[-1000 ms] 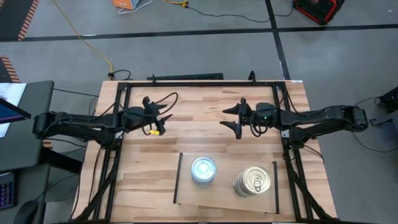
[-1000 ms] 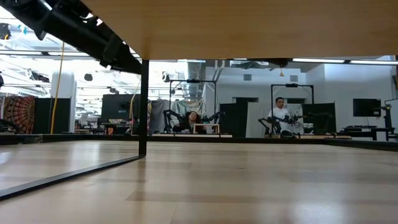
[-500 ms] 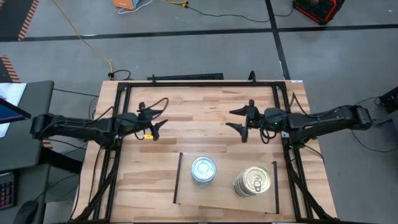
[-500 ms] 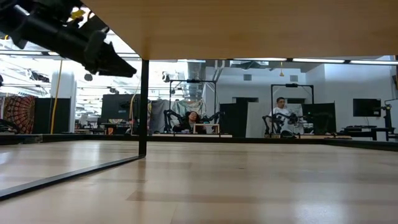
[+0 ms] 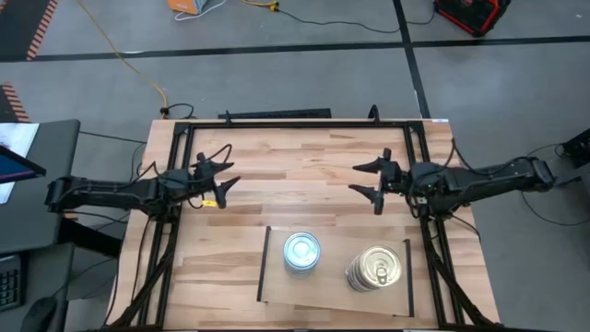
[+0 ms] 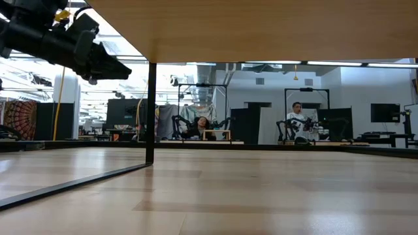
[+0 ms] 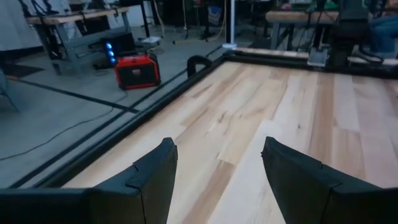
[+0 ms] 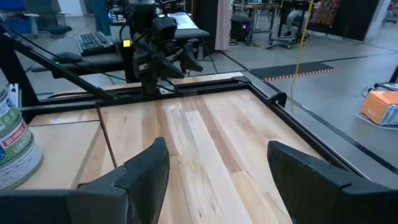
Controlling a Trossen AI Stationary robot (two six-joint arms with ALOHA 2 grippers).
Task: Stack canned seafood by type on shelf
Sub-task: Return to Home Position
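Observation:
On the shelf (image 5: 336, 293), a pale board with a black strip at each short side, stand two stacks of canned seafood. The silvery-blue-lidded stack (image 5: 301, 251) is toward its left, the gold-lidded stack (image 5: 373, 267) toward its right. My left gripper (image 5: 229, 175) hovers open over the table's left part, far from the shelf. My right gripper (image 5: 356, 180) hovers open over the right part and faces it. Both wrist views show open fingers with nothing between them (image 7: 217, 168) (image 8: 217, 180). A stack's labelled side (image 8: 12, 146) shows in the right wrist view.
A black frame (image 5: 295, 124) runs around the tabletop, with rails down both sides. Bare planks (image 5: 295, 184) lie between the two grippers. The low view looks out from under the shelf, past its black leg (image 6: 151, 111). People sit at benches far behind the table.
Both grippers have drawn apart, still open. My left gripper has gone toward the table's left edge. My right gripper has gone toward the right edge. The two stacks have stayed put.

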